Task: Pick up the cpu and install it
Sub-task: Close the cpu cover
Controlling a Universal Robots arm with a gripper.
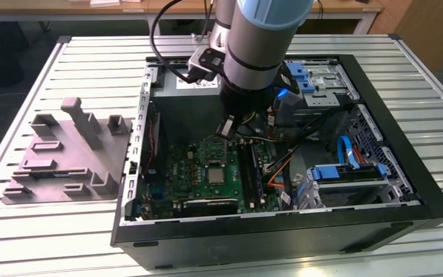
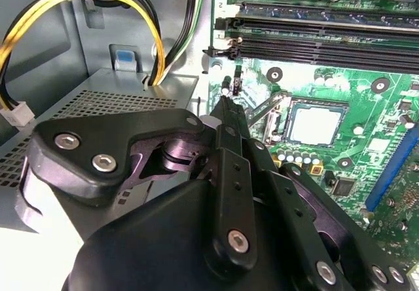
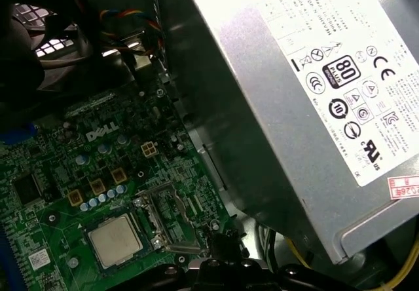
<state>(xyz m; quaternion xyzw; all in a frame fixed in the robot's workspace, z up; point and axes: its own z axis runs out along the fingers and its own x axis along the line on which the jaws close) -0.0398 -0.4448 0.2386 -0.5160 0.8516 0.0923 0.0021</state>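
The cpu [image 1: 216, 175] is a small silvery square lying flat in its socket on the green motherboard [image 1: 187, 173] inside the open computer case. It also shows in both wrist views as the cpu [image 2: 315, 122] and the cpu [image 3: 114, 239]. The socket's metal frame [image 3: 167, 216] stands flipped open right beside it. My gripper [image 1: 226, 128] hangs above the board's far edge, apart from the cpu. In the second wrist view the gripper [image 2: 226, 101] has its black fingers brought together to one tip, holding nothing.
A big grey power supply [image 3: 314, 75] with a white label rises close beside the gripper. Yellow and black cables [image 2: 78, 9] run beside its end. Long memory slots [image 2: 327, 35] flank the socket. Blue drive bays [image 1: 345, 173] fill the exterior view's right; a grey fixture [image 1: 67, 156] lies outside the case.
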